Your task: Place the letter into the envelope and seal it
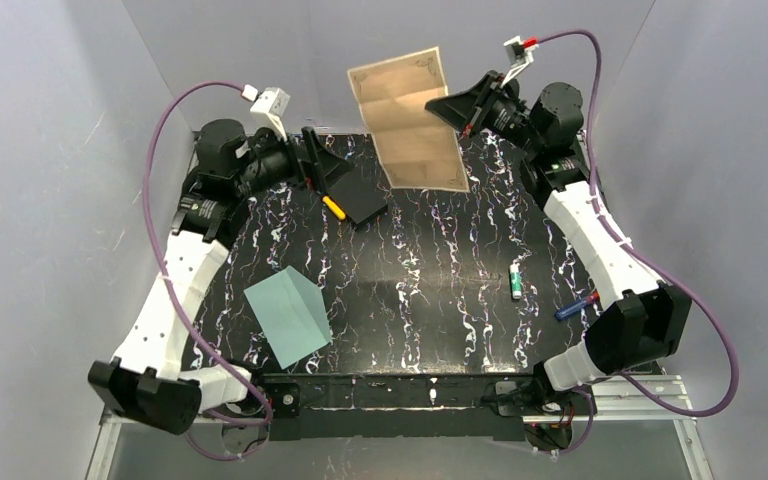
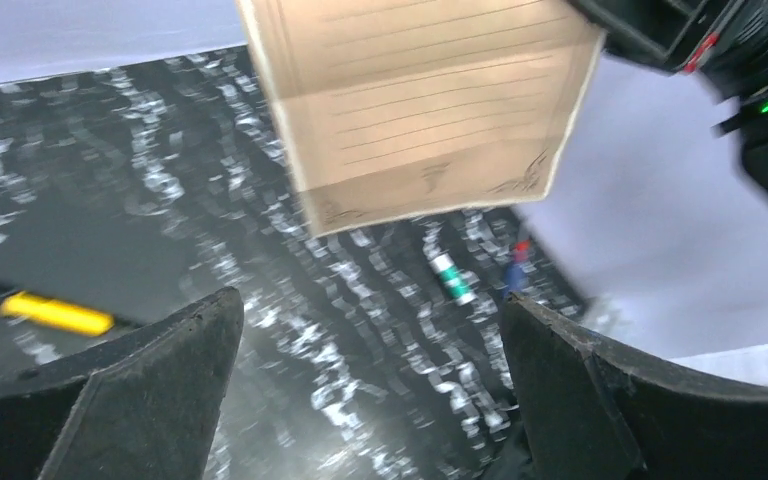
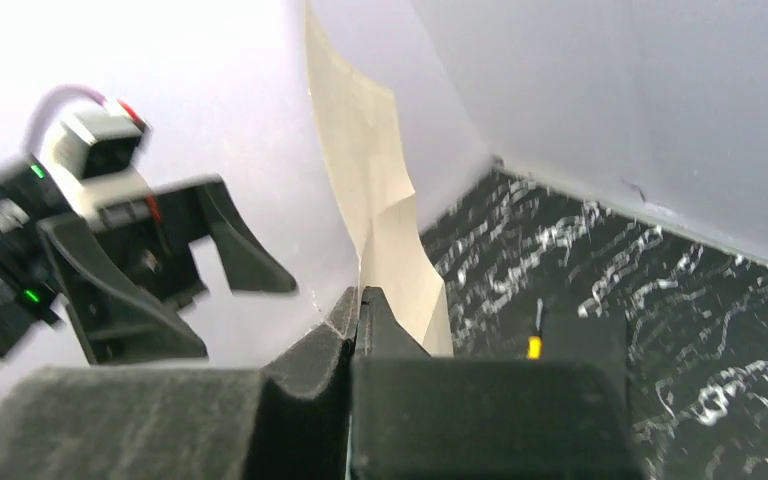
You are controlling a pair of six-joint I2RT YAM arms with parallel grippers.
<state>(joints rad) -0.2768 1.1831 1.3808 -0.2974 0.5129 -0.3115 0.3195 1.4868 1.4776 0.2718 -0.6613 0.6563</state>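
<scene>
**Letter pinched in the right hand above the counter; envelope flat at the near left**

The right hand (image 1: 434, 103) is shut tight on one side edge of the letter (image 1: 408, 120). It holds the sheet up in the air over the far part of the counter (image 1: 430, 290). The tan sheet hangs tilted, with fold creases across it. The left wrist view shows its ruled lines and ornamental corner. In the right wrist view the paper rises edge-on out of the closed fingertips.

The left hand (image 1: 330, 160) stands wide with nothing between its fingers (image 2: 160, 370). It faces the letter from the left and does not touch it. It sits by a flat black square pad (image 1: 365, 195), and a small yellow-handled item (image 1: 333, 207) lies at the pad's edge.

The envelope (image 1: 288, 318) lies flat on the near left part of the counter. It is turned at an angle and is well apart from the letter and from both hands. Whether its flap is open cannot be told.

On the right side of the counter lie a small green-and-white cylinder (image 1: 515, 280) and a blue pen with a red tip (image 1: 575, 307).
</scene>
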